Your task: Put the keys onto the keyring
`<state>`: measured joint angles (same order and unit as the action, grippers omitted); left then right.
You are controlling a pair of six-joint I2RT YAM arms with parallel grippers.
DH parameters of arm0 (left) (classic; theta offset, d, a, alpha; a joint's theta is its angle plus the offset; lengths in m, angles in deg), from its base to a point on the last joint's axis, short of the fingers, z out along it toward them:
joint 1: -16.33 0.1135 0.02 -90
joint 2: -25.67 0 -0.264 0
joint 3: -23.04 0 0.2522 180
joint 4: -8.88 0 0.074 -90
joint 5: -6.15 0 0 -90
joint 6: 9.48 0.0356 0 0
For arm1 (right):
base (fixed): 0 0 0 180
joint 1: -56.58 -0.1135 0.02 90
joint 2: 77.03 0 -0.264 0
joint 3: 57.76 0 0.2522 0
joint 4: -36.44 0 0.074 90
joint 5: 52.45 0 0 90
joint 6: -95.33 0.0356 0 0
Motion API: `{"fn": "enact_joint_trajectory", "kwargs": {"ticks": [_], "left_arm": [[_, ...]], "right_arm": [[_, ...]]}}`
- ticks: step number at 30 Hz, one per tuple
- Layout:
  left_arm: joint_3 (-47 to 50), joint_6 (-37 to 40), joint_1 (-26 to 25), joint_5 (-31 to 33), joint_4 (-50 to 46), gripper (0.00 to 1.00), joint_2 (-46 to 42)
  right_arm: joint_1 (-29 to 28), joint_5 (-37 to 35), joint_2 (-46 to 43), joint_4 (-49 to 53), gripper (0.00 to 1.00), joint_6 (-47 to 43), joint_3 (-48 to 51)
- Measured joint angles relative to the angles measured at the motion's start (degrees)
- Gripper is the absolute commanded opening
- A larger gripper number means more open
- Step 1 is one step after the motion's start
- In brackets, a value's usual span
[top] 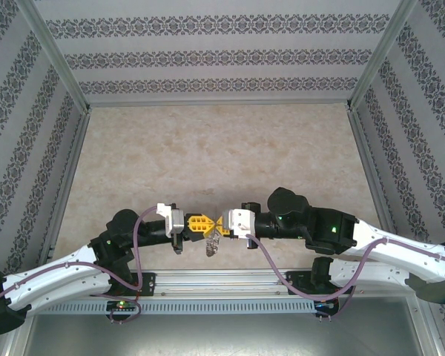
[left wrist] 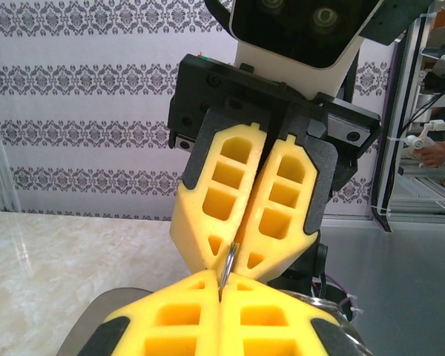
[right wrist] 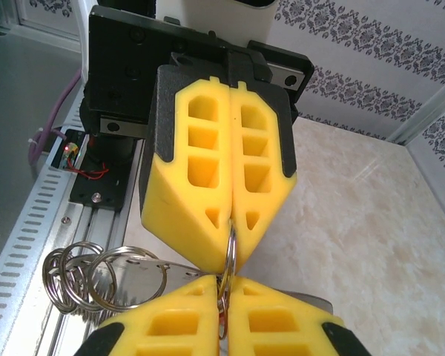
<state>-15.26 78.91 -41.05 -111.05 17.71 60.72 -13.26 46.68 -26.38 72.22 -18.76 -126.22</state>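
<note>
- Left gripper [top: 207,223] – reaches in from the left above the near edge of the table [top: 208,141]. Its yellow fingers [right wrist: 208,170] are pressed flat together and meet the other arm tip to tip.
- Right gripper [top: 222,222] – comes in from the opposite side at the same height. Its yellow fingers [left wrist: 282,200] are likewise closed, with a narrow gap along the seam.
- Keyring [right wrist: 229,256] – seen edge-on as a thin silver loop bridging the two sets of fingertips. One part is pinched in the left gripper's tips and the other in the right gripper's, so both jaws are clamped on it and it is held clear of the table.
- Small silver rings [right wrist: 78,276] – an overlapping cluster hanging to one side of the pinch point, just beside the right gripper's fingers. From overhead they appear as a small dangling bunch just below where the grippers meet.
- Sliver of red [right wrist: 222,324] – visible low in the seam between the right gripper's fingers. Too little shows to tell whether it is the key's red head.
- Aluminium rail [top: 230,280] – runs along the near edge of the table, below the suspended ring.
</note>
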Motion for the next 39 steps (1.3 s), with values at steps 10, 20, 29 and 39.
{"fn": "enact_joint_trajectory", "kwargs": {"ticks": [10, 20, 29, 39], "left_arm": [[-6.95, 4.96, -0.02, 2.01, -14.53, 0.08, 1.38], [-16.31, 15.08, -0.42, 5.88, -36.0, 0.0, 7.13], [-14.21, 15.54, -0.74, 4.76, -34.32, 0.0, 3.28], [-11.26, 12.11, -0.74, 1.62, -26.36, 0.0, -1.53]], "right_arm": [[0.74, -0.31, 0.7, 1.73, 0.0, 0.17, -0.5], [1.11, -1.73, 6.12, 7.21, 0.0, 0.13, -2.47], [0.96, -0.7, 5.88, 5.66, 0.14, 0.17, -2.56], [1.01, 1.09, 3.69, 2.23, 0.13, 0.37, -1.92]]}}
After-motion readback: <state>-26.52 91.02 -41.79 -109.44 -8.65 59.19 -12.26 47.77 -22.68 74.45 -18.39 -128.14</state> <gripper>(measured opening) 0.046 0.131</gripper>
